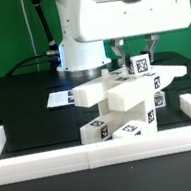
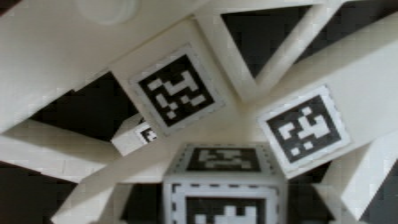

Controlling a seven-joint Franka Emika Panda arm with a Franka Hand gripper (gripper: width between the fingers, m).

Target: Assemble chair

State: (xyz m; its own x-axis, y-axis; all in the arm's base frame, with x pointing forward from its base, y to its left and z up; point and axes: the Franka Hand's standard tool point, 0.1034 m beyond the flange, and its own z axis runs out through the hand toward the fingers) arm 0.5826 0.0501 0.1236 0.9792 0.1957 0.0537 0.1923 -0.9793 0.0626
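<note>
White printed marker board (image 1: 55, 97) lies flat at 9 o'clock from the chair in the exterior view. It sits on the black table (image 1: 15, 113). The white border rail (image 1: 54, 160) runs along the near edge and up both sides.

Chair pieces (image 1: 108, 109): slabs and posts are joined into one standing structure mid-table, with tags facing the camera. The chair is mostly put together. Judged: assembly is at a late stage, with a fastening step in hand.

At 1 o'clock on the chair, the topmost piece is a small tagged block (image 1: 140, 68). The gripper (image 1: 138, 59) straddles it from above with one finger on each side. The jaws are closed onto the block with no gap showing, which reads as a firm hold.

Arm (image 1: 119, 8) pose: the wrist is vertical and the fingers point straight down. The big white link sits overhead at 12 o'clock, and the base column stands at 11 o'clock behind the chair.

Wrist view: tags show close up on crossing white pieces. The fingers cannot be told apart from the parts.

Next move (judgement): turn the block where it sits, then open the jaws and leave it in place. The risk is that the block binds as it is turned on the chair.
</note>
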